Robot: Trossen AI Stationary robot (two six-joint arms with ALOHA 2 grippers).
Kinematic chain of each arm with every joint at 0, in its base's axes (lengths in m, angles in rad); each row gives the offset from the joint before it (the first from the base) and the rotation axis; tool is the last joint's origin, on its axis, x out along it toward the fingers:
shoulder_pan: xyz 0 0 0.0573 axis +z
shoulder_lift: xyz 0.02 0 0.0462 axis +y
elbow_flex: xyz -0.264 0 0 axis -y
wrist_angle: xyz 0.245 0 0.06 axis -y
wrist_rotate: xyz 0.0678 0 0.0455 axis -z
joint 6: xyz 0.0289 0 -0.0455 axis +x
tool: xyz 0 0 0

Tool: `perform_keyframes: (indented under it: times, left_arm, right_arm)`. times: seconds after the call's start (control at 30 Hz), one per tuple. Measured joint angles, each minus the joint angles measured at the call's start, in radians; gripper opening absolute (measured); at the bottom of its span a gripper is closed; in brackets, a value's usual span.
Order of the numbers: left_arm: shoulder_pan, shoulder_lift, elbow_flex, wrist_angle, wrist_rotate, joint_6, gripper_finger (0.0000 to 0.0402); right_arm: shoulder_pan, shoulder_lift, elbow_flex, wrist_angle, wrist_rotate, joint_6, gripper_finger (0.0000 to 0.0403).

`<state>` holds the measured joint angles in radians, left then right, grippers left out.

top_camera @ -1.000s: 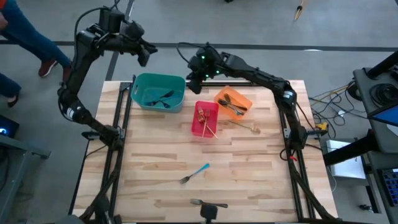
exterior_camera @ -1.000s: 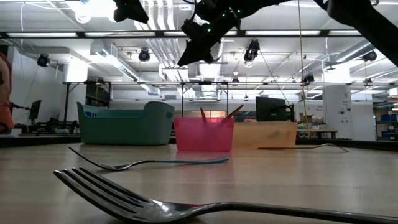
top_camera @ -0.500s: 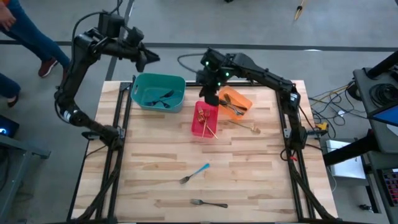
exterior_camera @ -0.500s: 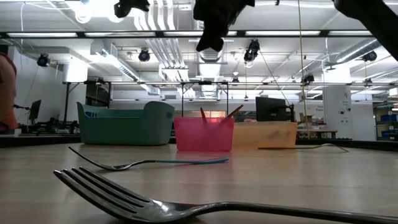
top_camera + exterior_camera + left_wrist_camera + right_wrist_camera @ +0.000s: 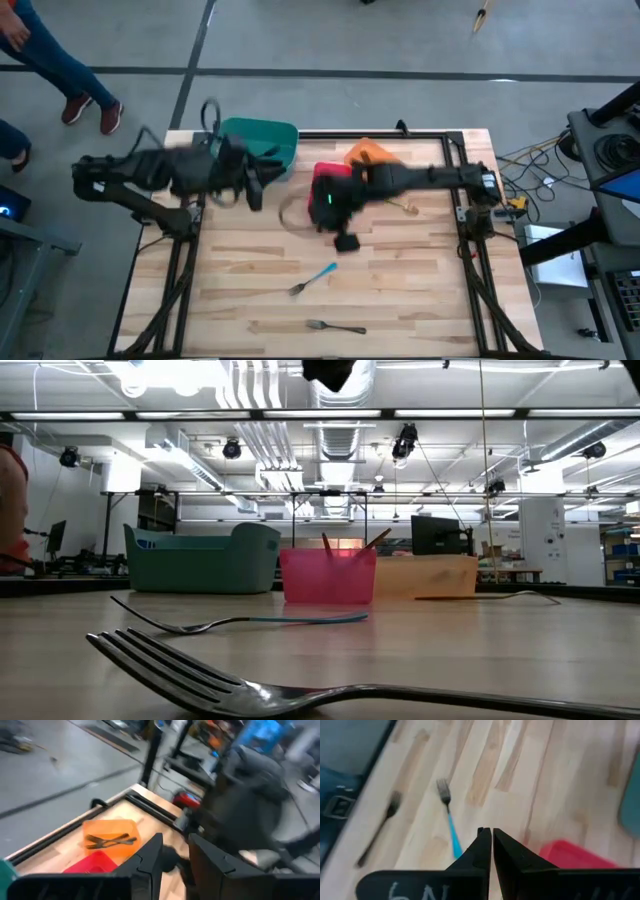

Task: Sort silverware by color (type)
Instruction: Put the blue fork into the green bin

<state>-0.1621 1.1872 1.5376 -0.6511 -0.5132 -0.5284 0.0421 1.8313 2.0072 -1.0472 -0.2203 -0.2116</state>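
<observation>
A light-blue-handled fork (image 5: 316, 277) lies flat on the wooden table (image 5: 420, 290), and also shows in the right wrist view (image 5: 449, 817). A dark fork (image 5: 336, 327) lies near the front edge (image 5: 377, 834). Above the table's middle my right gripper (image 5: 346, 241) hangs shut and empty, short of the blue fork (image 5: 487, 832). Beside the teal bin (image 5: 262, 138) my left gripper (image 5: 252, 190) stands open by a narrow gap with nothing in it (image 5: 176, 840). Gold forks stick up out of the red bin (image 5: 327, 575). Dark forks lie in the orange bin (image 5: 107, 840).
The three bins stand in a row at the far side: teal (image 5: 200, 560), red (image 5: 322, 170), orange (image 5: 372, 153). One fork (image 5: 402, 204) lies on the table beside the orange bin. A black frame edges the table. A person's legs (image 5: 60, 60) show beyond the far left corner.
My left gripper has swung from beyond the far left corner in over the table, down beside the teal bin, rolling as it went. My right gripper has gone from the far edge over the red bin toward the near edge, tipping downward. Neither has opened or shut. The forks lie unmoved.
</observation>
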Motion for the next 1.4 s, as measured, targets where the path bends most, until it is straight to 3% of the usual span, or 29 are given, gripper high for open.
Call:
perform_keyframes:
  times: [0.1, 0.23, 0.37, 0.5, 0.73, 0.97, 1.17, 1.4]
  left_arm:
    - [-0.124, -0.007, -0.033, 0.022, -0.201, -0.097, 0.0074]
    - [-0.208, -0.004, -0.034, 0.016, -0.308, -0.158, 0.0074]
    - [-0.219, -0.007, -0.033, 0.013, -0.315, -0.161, 0.0074]
    - [-0.218, -0.013, -0.033, 0.007, -0.318, -0.130, 0.0074]
    - [-0.217, -0.023, -0.033, 0.005, -0.317, -0.092, 0.0074]
    - [-0.217, -0.025, -0.033, 0.006, -0.317, -0.058, 0.0075]
    - [-0.216, -0.027, -0.033, 0.006, -0.317, -0.057, 0.0075]
    - [-0.216, -0.041, -0.033, 0.006, -0.316, -0.057, 0.0075]
  right_arm:
    - [0.089, -0.007, -0.108, 0.141, 0.086, 0.016, 0.0008]
    - [0.154, 0.018, -0.272, 0.405, 0.090, 0.083, 0.0008]
    - [0.176, 0.054, -0.415, 0.625, 0.112, 0.064, 0.0008]
    - [0.201, 0.076, -0.521, 0.755, 0.218, -0.012, 0.0008]
    - [0.200, 0.082, -0.669, 0.931, 0.175, 0.014, 0.0010]
    - [0.203, 0.093, -0.686, 0.963, 0.157, 0.141, 0.0071]
    - [0.205, 0.189, -0.654, 1.044, 0.041, 0.176, 0.0145]
    - [0.202, 0.286, -0.637, 1.071, 0.060, 0.175, 0.0165]
